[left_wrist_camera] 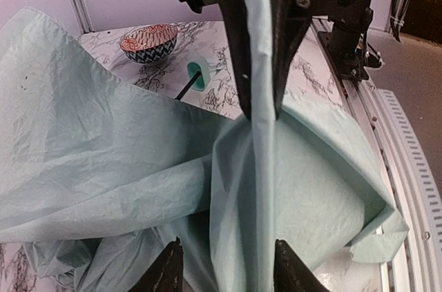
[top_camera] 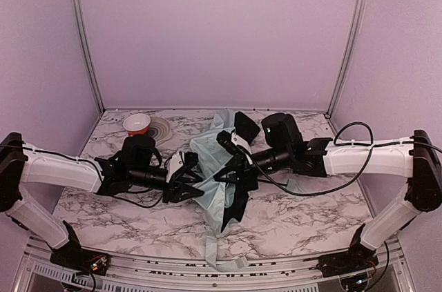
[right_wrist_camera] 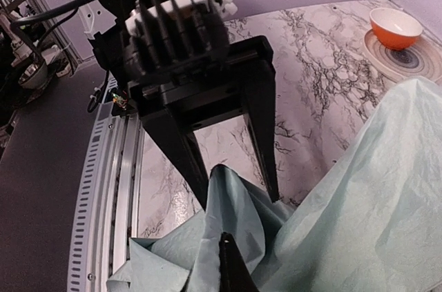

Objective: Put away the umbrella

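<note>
The umbrella lies crumpled at the table's middle, its pale mint canopy spread wide. Its small green handle and black shaft rest on the marble to the right of the cloth. My right gripper is shut on a raised ridge of canopy, pulling it into a taut strip. My left gripper faces it from the left, jaws apart and straddling the same ridge without pinching it. In the right wrist view the left gripper's fingers stand either side of the cloth peak.
An orange-and-white bowl sits on a grey ringed plate at the back left. The black patch at the back is part of the umbrella's canopy. The metal front rail runs close to the cloth. Purple walls enclose three sides.
</note>
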